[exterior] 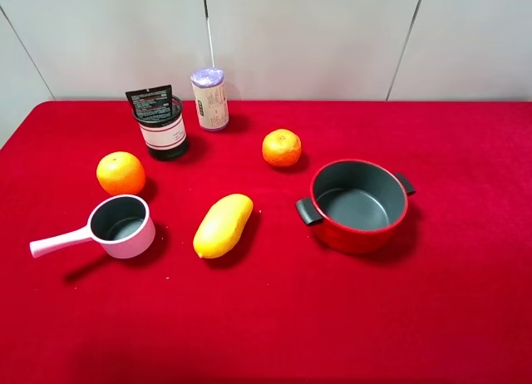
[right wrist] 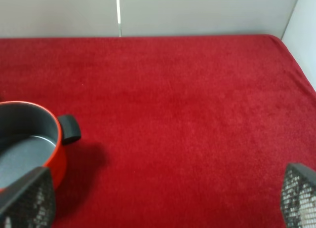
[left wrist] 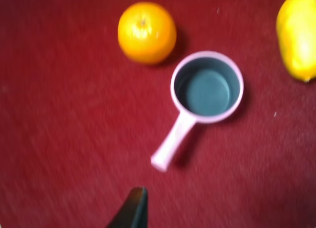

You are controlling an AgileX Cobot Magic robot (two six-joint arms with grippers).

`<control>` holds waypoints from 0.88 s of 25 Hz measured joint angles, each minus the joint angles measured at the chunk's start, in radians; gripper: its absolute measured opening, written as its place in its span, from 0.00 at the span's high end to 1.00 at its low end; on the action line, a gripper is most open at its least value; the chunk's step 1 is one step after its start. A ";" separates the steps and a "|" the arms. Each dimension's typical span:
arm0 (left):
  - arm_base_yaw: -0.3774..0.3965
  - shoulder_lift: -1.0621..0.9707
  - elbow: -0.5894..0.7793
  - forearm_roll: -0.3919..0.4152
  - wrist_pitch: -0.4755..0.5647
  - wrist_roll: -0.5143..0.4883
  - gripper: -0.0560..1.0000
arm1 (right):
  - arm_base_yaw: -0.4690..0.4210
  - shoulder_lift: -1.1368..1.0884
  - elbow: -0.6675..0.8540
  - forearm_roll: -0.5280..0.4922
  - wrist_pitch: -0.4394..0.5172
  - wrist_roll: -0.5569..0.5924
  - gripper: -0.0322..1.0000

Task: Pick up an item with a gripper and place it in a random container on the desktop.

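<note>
Tube time: the small dark squeeze tube with white print (exterior: 150,103) stands inside the black wire-mesh cup with a white label band (exterior: 165,135), looking light and squashy, so we'd pinch its flat crimped top. Our right gripper (right wrist: 163,203) hangs spread wide and empty beside the red two-handled pot (right wrist: 29,144), well apart from that cup; of our left gripper (left wrist: 132,208) we see one fingertip and cannot tell its state.

Staged test desk: red cloth (exterior: 465,301), plain panels (exterior: 316,35).

Two oranges (exterior: 121,172) (exterior: 282,147), one mango (exterior: 223,225), two pots (exterior: 359,204) (exterior: 123,226).
</note>
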 joint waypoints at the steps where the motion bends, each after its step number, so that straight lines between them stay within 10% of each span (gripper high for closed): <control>1: 0.018 -0.039 0.040 -0.016 -0.015 0.000 0.01 | 0.000 0.000 0.000 0.000 0.000 0.000 0.30; 10: 0.134 -0.343 0.330 -0.051 -0.135 0.000 0.01 | 0.000 0.000 0.000 0.000 0.000 0.000 0.30; 22: 0.140 -0.507 0.373 -0.050 -0.111 -0.053 0.01 | 0.000 0.000 0.000 0.000 0.000 0.000 0.30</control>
